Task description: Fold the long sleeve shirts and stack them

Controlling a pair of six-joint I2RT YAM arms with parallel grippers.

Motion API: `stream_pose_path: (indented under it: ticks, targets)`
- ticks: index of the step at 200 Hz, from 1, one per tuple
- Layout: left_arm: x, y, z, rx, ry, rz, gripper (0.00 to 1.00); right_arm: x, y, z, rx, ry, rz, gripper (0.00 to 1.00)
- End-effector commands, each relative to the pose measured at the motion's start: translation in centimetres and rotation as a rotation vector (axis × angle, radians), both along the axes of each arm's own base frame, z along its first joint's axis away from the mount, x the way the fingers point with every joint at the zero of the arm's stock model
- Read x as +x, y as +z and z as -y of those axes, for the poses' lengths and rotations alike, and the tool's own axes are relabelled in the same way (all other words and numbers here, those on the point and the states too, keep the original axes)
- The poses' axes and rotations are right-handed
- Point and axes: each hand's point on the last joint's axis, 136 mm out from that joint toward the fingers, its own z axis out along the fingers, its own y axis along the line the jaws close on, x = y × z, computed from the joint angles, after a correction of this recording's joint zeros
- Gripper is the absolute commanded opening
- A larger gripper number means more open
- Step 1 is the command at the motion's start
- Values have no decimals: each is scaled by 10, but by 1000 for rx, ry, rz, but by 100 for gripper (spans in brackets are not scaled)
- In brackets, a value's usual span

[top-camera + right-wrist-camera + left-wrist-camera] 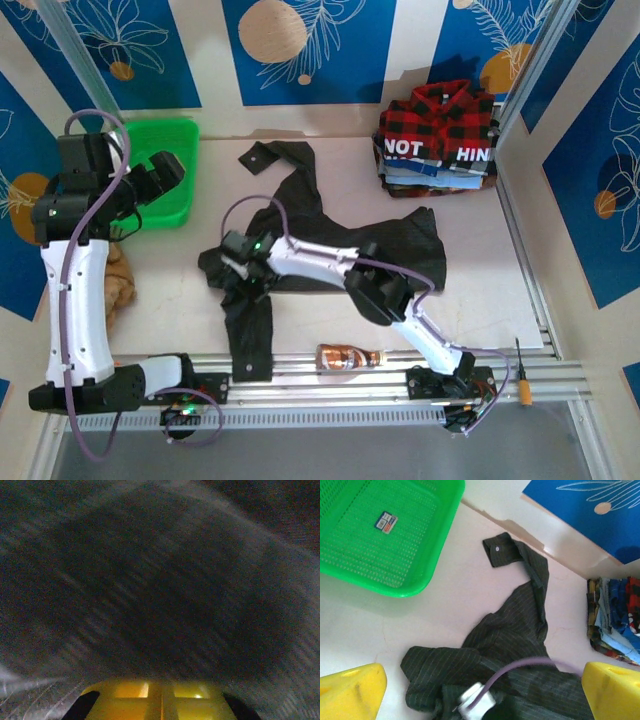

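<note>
TABLE, LEFT TO RIGHT: The green basket (150, 130) sits at the far left beneath the raised left gripper (165, 168). Its yellow fingertips (355, 687) are spread wide and hold nothing, well above the cloth.

At centre, the dark charcoal shirt (400, 245) lies crumpled and unfolded. One sleeve trails toward the back wall, its buttoned cuff (258, 155) flat on the tabletop. Another length of cloth (250, 340) drapes toward the near rail.

The right arm reaches across the garment, and the right gripper (238, 272) is down in the shirt's left-hand bunch. Its wrist camera is smothered in blurred striped fabric, so I cannot tell whether the jaws are clenched on cloth.

In the far right corner, the folded stack (440, 165) is topped by the red-and-black plaid shirt (437, 115).

The job in hand looks to be spreading the charcoal shirt flat before any fold. Done well, that likely means taking a single layer at a shoulder or hem rather than a wad. The idle left gripper would then come down on the opposite edge, and the two would draw apart low and evenly so the sleeves fall clear.
</note>
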Motion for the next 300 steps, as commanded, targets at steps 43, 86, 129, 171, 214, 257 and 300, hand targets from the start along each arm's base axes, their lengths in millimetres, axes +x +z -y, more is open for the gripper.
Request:
stream_pose_path:
  ticks: [43, 86, 129, 171, 214, 257, 300]
  targets:
    - [7, -84, 38, -46, -87, -123, 100, 19, 44, 19, 107, -157, -131, 44]
    - [6, -111, 32, -11, -81, -210, 100, -30, 89, 27, 148, -49, -92, 54]
    - [5, -138, 30, -30, -74, -273, 100, -95, 40, 9, 80, 106, -196, 47]
    - [9, -121, 17, -33, -48, -240, 100, -97, -2, -14, 16, 112, -202, 41]
    - [11, -93, 17, -28, -56, -159, 100, -42, -33, 8, -150, -64, -95, 40]
    - [9, -82, 17, -22, -61, -130, 100, -23, -2, -3, -67, -82, -87, 45]
    - [13, -42, 18, -23, -63, -45, 100, -63, 54, -13, 16, 7, -119, 55]
